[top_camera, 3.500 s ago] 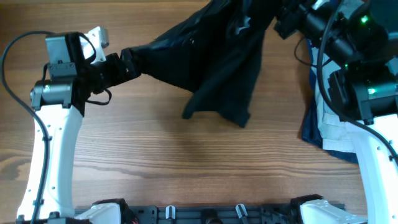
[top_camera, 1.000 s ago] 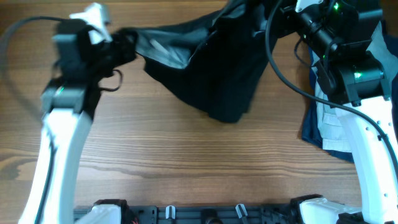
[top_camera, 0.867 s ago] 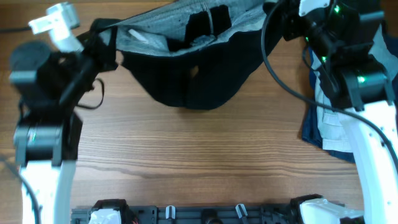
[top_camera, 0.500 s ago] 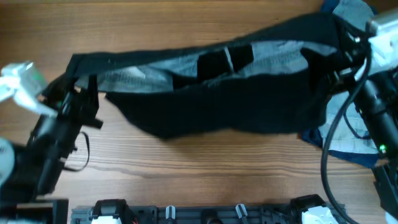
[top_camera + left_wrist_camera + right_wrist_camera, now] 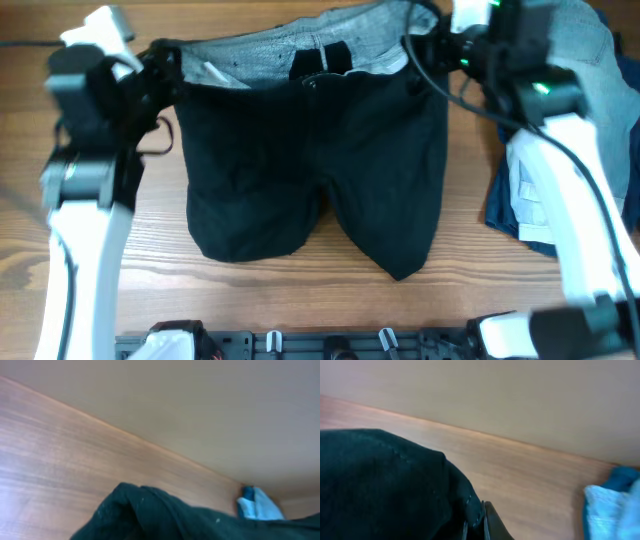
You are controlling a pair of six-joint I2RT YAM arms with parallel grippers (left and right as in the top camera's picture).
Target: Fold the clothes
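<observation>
The black shorts are pinched at both top corners by the left gripper and right gripper, jaws clamped on cloth. They should be laid down flat and smooth.

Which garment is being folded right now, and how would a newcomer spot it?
On the wooden table, seen from overhead, the black shorts are spread across the middle, waistband held between the left pincer and right pincer. Unlike the pale blue and navy pile at the right edge, they are plain black with grey-white waistband lining showing.
</observation>
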